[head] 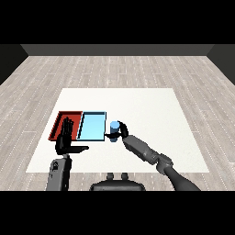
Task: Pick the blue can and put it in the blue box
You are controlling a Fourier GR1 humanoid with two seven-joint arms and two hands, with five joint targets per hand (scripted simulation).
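Observation:
A blue can (114, 128) stands upright just right of the light blue tray (92, 126), near its front right corner. My right hand (121, 132) is curled round the can from the right, thumb across its near side. My left hand (66, 137) is raised with straight fingers and thumb stretched right, in front of the red tray (59, 120) and hiding part of it.
The red tray and the light blue tray lie side by side at the left of the white table (151, 114). The table's near edge runs just behind my forearms.

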